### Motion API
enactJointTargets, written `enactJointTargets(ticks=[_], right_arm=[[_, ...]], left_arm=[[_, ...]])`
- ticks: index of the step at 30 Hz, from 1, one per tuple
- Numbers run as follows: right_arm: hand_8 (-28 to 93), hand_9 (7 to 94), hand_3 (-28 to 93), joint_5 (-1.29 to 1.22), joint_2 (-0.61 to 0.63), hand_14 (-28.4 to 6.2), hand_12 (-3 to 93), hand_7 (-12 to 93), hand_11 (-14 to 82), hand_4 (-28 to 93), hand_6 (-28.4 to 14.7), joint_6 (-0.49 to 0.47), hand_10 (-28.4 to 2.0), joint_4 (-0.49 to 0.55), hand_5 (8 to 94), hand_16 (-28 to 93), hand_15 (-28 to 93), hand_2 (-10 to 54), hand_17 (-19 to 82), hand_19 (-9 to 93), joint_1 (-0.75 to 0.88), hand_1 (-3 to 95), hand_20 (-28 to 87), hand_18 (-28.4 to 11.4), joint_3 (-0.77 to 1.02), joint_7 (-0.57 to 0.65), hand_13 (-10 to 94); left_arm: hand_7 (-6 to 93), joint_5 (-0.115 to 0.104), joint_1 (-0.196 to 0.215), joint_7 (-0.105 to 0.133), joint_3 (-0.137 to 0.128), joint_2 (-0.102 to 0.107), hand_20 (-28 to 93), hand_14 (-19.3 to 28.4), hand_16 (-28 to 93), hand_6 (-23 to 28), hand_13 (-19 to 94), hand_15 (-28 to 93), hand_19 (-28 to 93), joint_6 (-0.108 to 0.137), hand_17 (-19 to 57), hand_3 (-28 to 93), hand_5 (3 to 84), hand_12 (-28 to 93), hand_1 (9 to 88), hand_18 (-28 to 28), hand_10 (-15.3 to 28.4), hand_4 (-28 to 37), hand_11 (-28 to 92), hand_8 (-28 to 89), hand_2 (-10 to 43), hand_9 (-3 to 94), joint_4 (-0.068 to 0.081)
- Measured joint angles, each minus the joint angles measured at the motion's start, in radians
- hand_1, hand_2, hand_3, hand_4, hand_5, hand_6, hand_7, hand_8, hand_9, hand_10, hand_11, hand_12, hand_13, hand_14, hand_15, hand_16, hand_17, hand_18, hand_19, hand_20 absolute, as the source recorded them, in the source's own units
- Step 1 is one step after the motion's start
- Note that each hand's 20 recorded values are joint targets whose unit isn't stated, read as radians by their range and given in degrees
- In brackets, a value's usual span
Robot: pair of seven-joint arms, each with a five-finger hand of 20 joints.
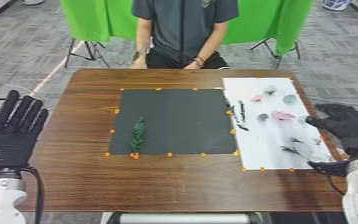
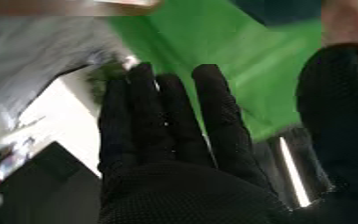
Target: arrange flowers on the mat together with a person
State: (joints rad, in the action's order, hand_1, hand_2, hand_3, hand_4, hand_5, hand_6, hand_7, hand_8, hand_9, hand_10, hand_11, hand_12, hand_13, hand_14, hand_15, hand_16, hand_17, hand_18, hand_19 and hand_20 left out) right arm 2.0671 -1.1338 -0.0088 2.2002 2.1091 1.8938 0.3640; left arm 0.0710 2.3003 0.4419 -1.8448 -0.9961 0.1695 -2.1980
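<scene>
Green cloth drapes behind the far side of my brown wooden table, above grey flooring. A dark mat lies toward the middle, its edges marked by orange tabs. Wood runs as a wide strip between the mat and the near table edge, and as another band along the mat's left, giving me room to travel at both borders. On the right, the mat's edge meets a white sheet, so no wood divides them there.

One leafy green sprig sits on the mat near its left edge, its stem toward me. Over on the sheet lie pink flowers, pale green blooms and thin dark stems.

My left hand is beside the table's left edge, fingers straight and slightly spread. My right hand is at the sheet's right edge; it is raised above the sheet, not touching it. In the wrist view its fingers are straight, mostly close together with one gap, pinching nothing.
</scene>
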Motion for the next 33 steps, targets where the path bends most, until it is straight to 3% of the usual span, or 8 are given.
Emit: enactJointTargets(ticks=[3,8,11,16,28,31,33], right_arm=[[-13,45.9,78,0.122,0.051,-17.6,37.9,22,51.3,-26,-4.4,-0.058,-17.4,-0.005,55.1,33,70,-9.5,16,62,-0.010,28.3,15,-18.8,-0.039,0.078,36],[-14,56.4,76,0.370,0.099,-17.7,49.1,28,61.1,-28,-1.2,-0.019,-14.3,-0.026,65.8,50,75,-9.5,22,72,-0.018,33.0,30,-21.6,-0.104,0.135,48],[-14,58.5,75,0.453,0.099,-18.1,52.6,28,62.5,-28,-0.9,-0.037,-14.1,-0.028,67.9,55,76,-9.5,23,73,-0.028,33.7,35,-22.4,-0.106,0.168,50],[-14,60.3,74,0.420,0.098,-18.3,54.5,27,62.6,-28,-0.8,-0.158,-14.1,-0.034,69.4,57,76,-9.5,24,74,-0.051,34.2,37,-23.0,-0.108,0.230,51],[-13,58.9,71,0.296,0.051,-18.2,50.8,25,61.5,-28,-1.2,-0.189,-14.0,-0.107,67.4,56,75,-9.5,24,73,-0.028,34.3,37,-22.7,-0.113,0.252,51],[-13,59.9,72,0.305,0.048,-17.6,50.2,28,61.8,-28,-0.6,-0.175,-13.8,-0.118,68.3,56,76,-9.5,25,73,-0.024,37.8,37,-22.9,-0.131,0.278,52],[1,61.5,67,0.310,0.048,-17.0,51.4,34,61.4,-28,-1.3,-0.158,-13.3,-0.120,68.4,55,76,-9.5,26,74,-0.024,45.7,36,-22.5,-0.137,0.292,54]], left_arm=[[6.8,0.000,-0.001,-0.002,0.004,0.000,9,13.5,-6,6.9,27,18,21,0.003,-1.0,73,41.9,3,25.2,10.0,13.4,-28.3,15,-10,13.1,36.4,0.000],[7.1,0.000,-0.005,-0.007,0.011,0.001,9,13.8,-6,7.1,27,19,21,0.004,-1.1,73,42.1,3,25.3,10.0,13.6,-28.3,15,-9,13.1,36.5,0.001],[7.3,0.000,-0.008,-0.010,0.014,0.001,9,13.4,-6,7.0,28,19,21,0.005,-1.1,73,42.3,4,25.3,10.0,13.6,-28.3,15,-9,13.2,36.5,0.001],[7.9,0.000,-0.008,-0.017,0.016,0.001,9,12.6,-6,7.2,29,18,21,0.011,-1.0,72,42.8,4,25.3,9.9,13.8,-28.3,16,-9,13.5,37.3,0.001],[7.6,-0.001,0.001,-0.035,0.015,0.003,9,12.7,-6,7.1,28,18,22,0.014,-1.2,72,42.5,4,24.4,9.9,13.7,-28.3,15,-9,15.2,36.9,0.000],[7.5,0.012,0.000,-0.054,0.015,0.003,9,12.8,-6,7.3,28,18,22,0.018,-1.4,72,42.5,4,24.7,10.1,13.6,-28.3,15,-9,15.2,36.6,0.001],[7.4,0.030,-0.002,-0.070,0.015,0.003,9,12.8,-6,7.3,28,19,22,0.025,-1.5,71,42.4,4,24.8,10.2,13.6,-28.3,16,-9,15.2,36.5,0.002]])
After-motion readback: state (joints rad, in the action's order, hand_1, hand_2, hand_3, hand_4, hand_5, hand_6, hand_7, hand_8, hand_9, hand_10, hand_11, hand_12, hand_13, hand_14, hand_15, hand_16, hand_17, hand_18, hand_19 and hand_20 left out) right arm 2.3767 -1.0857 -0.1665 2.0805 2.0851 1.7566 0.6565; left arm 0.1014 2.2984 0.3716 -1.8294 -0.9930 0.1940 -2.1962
